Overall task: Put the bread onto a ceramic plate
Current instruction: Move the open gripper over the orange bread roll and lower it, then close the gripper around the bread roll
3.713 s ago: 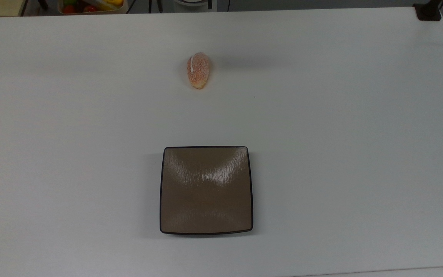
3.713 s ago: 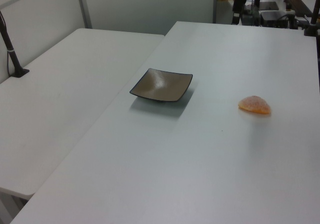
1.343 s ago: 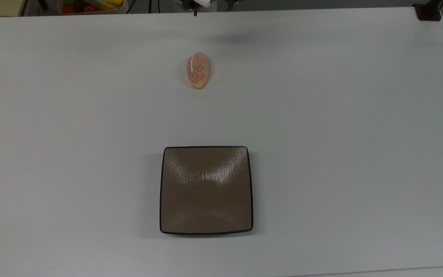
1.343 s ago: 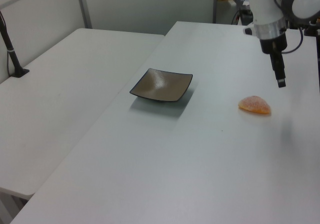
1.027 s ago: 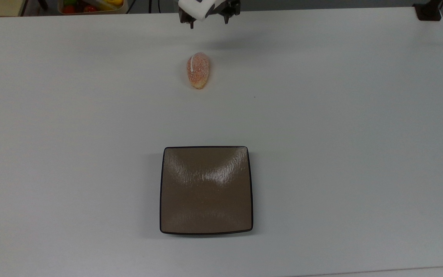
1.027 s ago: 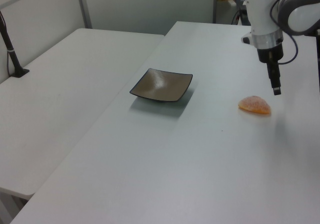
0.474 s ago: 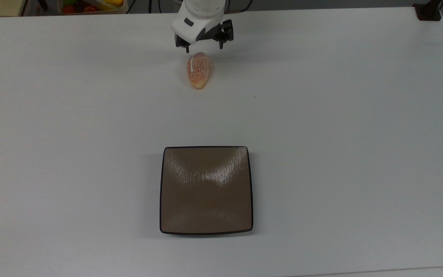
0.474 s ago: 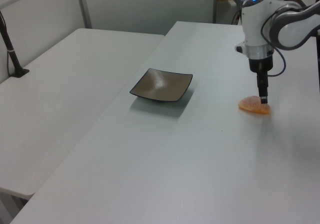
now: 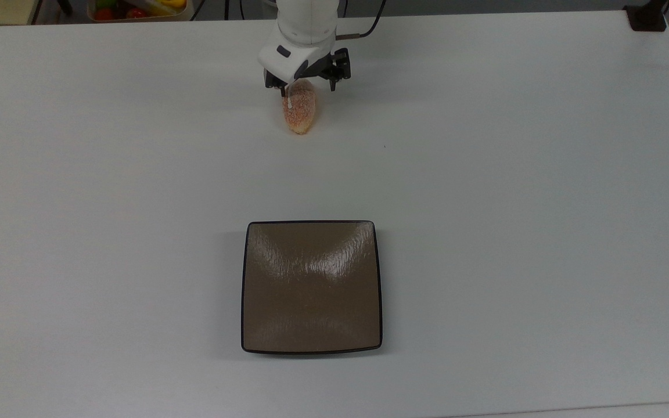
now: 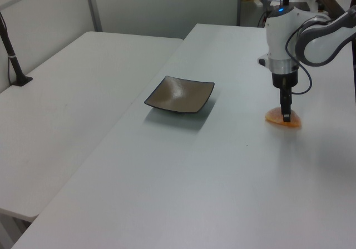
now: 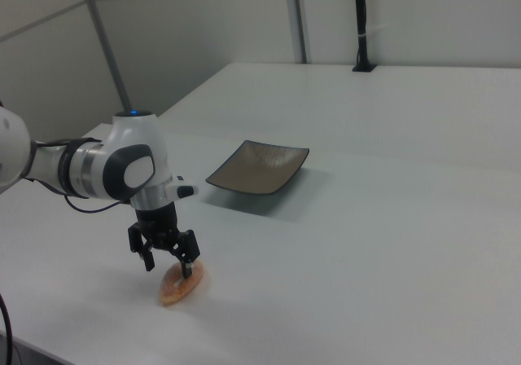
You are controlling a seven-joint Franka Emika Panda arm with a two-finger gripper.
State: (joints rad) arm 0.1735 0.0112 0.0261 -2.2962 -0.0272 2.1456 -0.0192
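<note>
Hovering low over a white table (image 9: 485, 174), the white robot arm's black two-finger gripper (image 9: 306, 85) points straight down with its fingers spread apart, one on either side of the far end of the small oval orange-pink speckled bread roll (image 9: 299, 113). The bread lies flat on the table, not lifted. In the right view, the gripper (image 11: 169, 259) straddles the bread (image 11: 181, 283), the fingers reaching down beside it. In the left view, one finger crosses in front of the bread (image 10: 283, 119). The square glossy brown ceramic plate (image 9: 311, 287) sits well apart from the bread, toward the top view's bottom, with bare table between them. The left view shows the plate (image 10: 180, 95) near this table's edge, where a second white table (image 10: 72, 93) adjoins.
</note>
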